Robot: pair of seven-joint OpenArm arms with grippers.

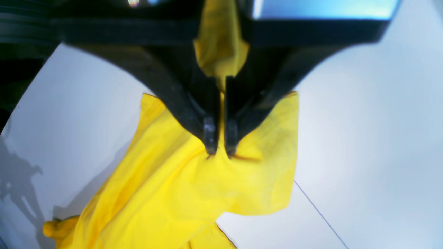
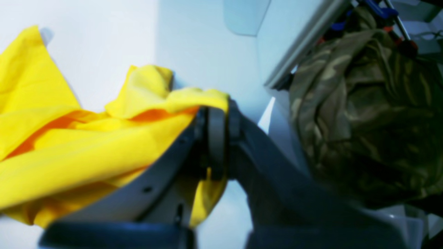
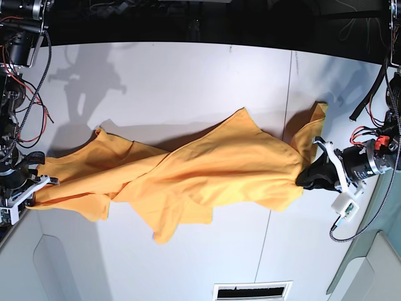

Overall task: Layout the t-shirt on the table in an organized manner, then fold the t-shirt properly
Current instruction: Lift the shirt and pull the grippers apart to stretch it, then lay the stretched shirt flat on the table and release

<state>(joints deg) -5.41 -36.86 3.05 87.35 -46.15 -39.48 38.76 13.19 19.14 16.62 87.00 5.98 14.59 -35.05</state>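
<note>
The orange-yellow t-shirt (image 3: 188,169) is stretched across the white table (image 3: 188,81) from left to right, twisted and wrinkled, plain side showing. My left gripper (image 3: 302,177) is on the base view's right, shut on the t-shirt's edge; in the left wrist view the gripper (image 1: 220,152) pinches a bunch of the t-shirt (image 1: 193,193), with cloth also between the jaws above. My right gripper (image 3: 34,183) is at the base view's left edge, shut on the other end; in the right wrist view the gripper (image 2: 217,114) clamps the t-shirt (image 2: 69,148).
A camouflage-patterned cloth (image 2: 363,114) hangs off the table's side, close to my right gripper. A thin dark seam (image 3: 287,119) runs across the table near the left arm. Cables (image 3: 25,94) hang along the left edge. A vent (image 3: 252,291) sits at the near edge.
</note>
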